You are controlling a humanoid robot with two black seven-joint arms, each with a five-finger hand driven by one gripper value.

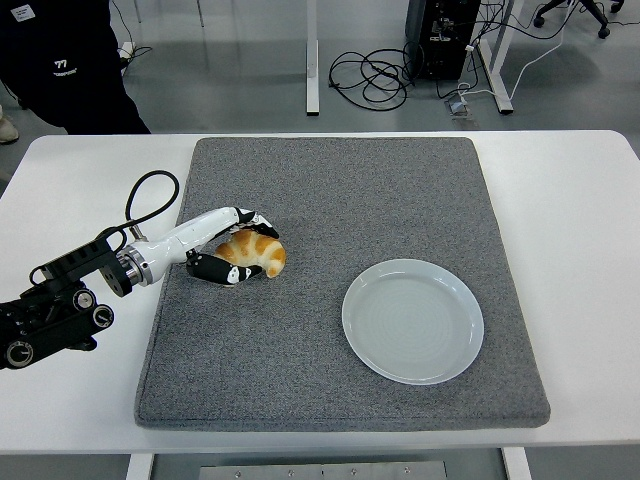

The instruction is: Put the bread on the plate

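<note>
Head view is showing the white worktop (580, 250) with its near edge running along the bottom, and a grey mat (340, 180) is covering most of its middle. Nearest on the mat, right of centre, a pale round plate (413, 320) is lying flat with nothing on it. Coming in from the left edge, the left arm (60, 305) is reaching over the bare worktop, a black cable (140, 195) looping above its wrist. Its left hand (232, 252) is curling around the bread (255, 252), a golden croissant, with fingers (255, 222) wrapping over the top and the thumb pressing in from the near side, so the hand is closing on it. The bread is sitting over the left part of the mat, well apart from the plate; whether it is touching the mat or lifting just off it is not clear. Farther back, beyond the worktop, a person in dark clothing (60, 60) is standing at the top left, and cables (370, 75) are lying on the floor beside desk legs.
</note>
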